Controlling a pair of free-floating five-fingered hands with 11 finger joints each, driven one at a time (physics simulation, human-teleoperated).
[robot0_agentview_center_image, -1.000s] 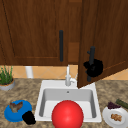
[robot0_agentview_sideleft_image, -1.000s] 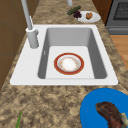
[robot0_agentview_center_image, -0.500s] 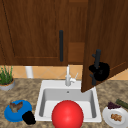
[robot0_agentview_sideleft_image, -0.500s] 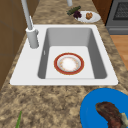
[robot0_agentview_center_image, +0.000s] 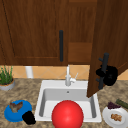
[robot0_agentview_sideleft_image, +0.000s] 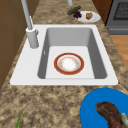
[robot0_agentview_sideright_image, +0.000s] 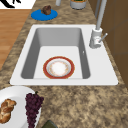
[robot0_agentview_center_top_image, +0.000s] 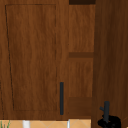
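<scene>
Right hand (robot0_agentview_center_image: 110, 75) is at the right middle of the front view, fingers wrapped around the dark vertical handle (robot0_agentview_center_image: 103, 70) of the right cabinet door (robot0_agentview_center_image: 110, 37). That door's dark brown wood, swung open toward the camera over the sink (robot0_agentview_center_image: 47, 86). Left hand (robot0_agentview_center_image: 29, 117) hangs at lower left next to the blue plate (robot0_agentview_center_image: 11, 113) on the surface; can't tell what its fingers are doing.

A home kitchen: wooden wall cabinets (robot0_agentview_center_image: 37, 32) hang above a white sink (robot0_agentview_center_image: 67, 100) with a tap (robot0_agentview_center_image: 68, 77), set in a granite counter (robot0_agentview_sideleft_image: 50, 105), with a stove (robot0_agentview_sideleft_image: 118, 15) beside it.
</scene>
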